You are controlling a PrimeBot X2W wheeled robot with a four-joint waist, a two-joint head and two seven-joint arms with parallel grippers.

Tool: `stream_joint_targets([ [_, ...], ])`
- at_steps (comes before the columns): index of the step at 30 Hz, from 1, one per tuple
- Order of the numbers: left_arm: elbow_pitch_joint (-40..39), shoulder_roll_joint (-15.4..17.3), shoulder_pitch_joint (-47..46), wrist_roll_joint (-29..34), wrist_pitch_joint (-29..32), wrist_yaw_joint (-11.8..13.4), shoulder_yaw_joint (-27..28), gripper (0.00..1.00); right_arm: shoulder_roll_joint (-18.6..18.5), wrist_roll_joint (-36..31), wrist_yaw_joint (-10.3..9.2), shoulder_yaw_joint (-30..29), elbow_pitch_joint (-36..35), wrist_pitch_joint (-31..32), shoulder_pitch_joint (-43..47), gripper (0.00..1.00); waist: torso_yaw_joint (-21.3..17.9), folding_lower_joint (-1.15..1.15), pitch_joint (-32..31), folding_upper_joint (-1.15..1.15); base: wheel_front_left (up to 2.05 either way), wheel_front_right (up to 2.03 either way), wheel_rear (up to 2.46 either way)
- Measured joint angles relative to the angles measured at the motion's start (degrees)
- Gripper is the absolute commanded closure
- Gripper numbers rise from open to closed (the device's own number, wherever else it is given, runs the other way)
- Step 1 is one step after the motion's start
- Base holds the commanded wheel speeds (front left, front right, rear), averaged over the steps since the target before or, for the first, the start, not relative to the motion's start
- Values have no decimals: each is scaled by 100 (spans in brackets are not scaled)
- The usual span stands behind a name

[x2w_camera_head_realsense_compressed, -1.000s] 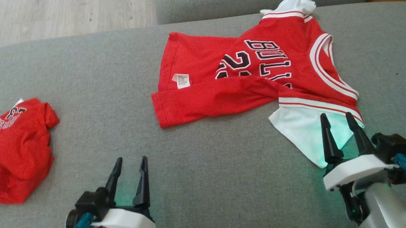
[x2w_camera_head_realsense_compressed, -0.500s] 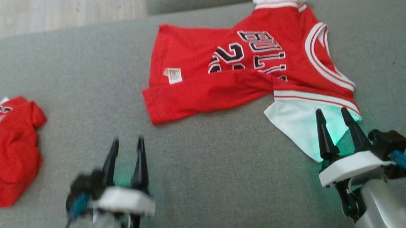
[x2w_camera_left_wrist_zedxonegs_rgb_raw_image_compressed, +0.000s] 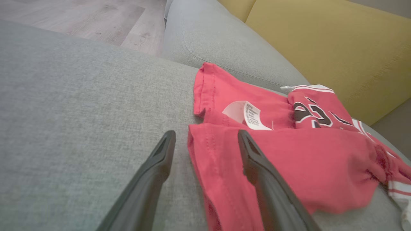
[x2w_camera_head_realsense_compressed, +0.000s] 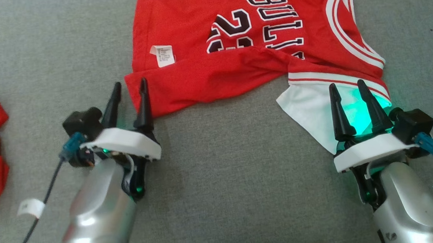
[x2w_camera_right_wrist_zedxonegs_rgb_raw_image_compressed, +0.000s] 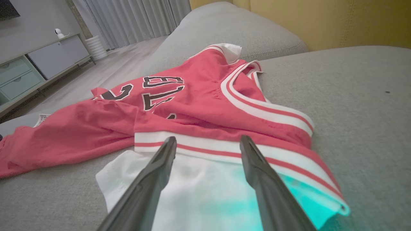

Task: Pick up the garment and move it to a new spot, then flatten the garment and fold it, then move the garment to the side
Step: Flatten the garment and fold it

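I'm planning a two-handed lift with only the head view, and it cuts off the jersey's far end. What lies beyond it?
Observer: In the right wrist view, the jersey ends in a far white sleeve that pokes out, crumpled.
Operator: What's behind that?
Observer: A second grey cushion, then a yellow backrest.
Operator: Is the left corner lined up?
Observer: The left wrist view shows the red hem corner lying inside the gap of the closing left gripper.
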Motion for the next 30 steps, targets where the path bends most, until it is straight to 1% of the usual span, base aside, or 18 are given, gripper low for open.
stream_joint_targets([
  [5, 172, 54, -276, -67, -5, 1, -15, 0, -5, 15, 0, -5, -31, 0, -3, 0, -60, -1, 133, 0, 0, 0, 0],
  [9, 183, 62, -315, -68, -5, 0, -37, 0, -5, 36, 0, -5, -32, 0, -25, 0, -46, -1, 163, 0, 0, 0, 0],
  [16, 468, 82, -495, -244, -10, 3, -380, 0, -3, 36, 0, 69, -38, 0, -161, 0, -45, -2, 218, 0, 0, 0, 0],
  [17, 530, 93, -530, -252, -26, 3, -422, 9, -1, 36, 0, 79, -38, 0, -170, 0, -51, -2, 227, 0, 0, 0, 0],
  [18, 603, 101, -575, -260, -25, 4, -483, 53, -1, 37, 0, 82, -37, 0, -187, 0, -57, -2, 233, 0, 0, 0, 0],
  [19, 648, 105, -609, -294, -25, 9, -546, 53, -1, 44, 0, 82, -37, 0, -201, 0, -61, -2, 237, 0, 0, 0, 0],
  [20, 678, 113, -632, -322, -25, 10, -587, 88, -1, 44, 0, 82, -37, 0, -206, 0, -63, -2, 238, 0, 0, 0, 0],
  [21, 692, 123, -650, -343, -25, 9, -620, 100, -1, 44, 0, 82, -34, 0, -205, 0, -64, -2, 235, 0, 0, 0, 0],
  [25, 558, 178, -639, -310, -16, 4, -611, 100, -1, 44, 0, 46, 10, 0, -200, 0, -39, -1, 162, 0, 0, 0, 0],
  [30, -271, 231, -259, 265, -14, 0, -307, 100, 0, 45, 0, -64, 107, 0, -172, 0, 59, -1, -80, 0, 0, 0, 0],
])
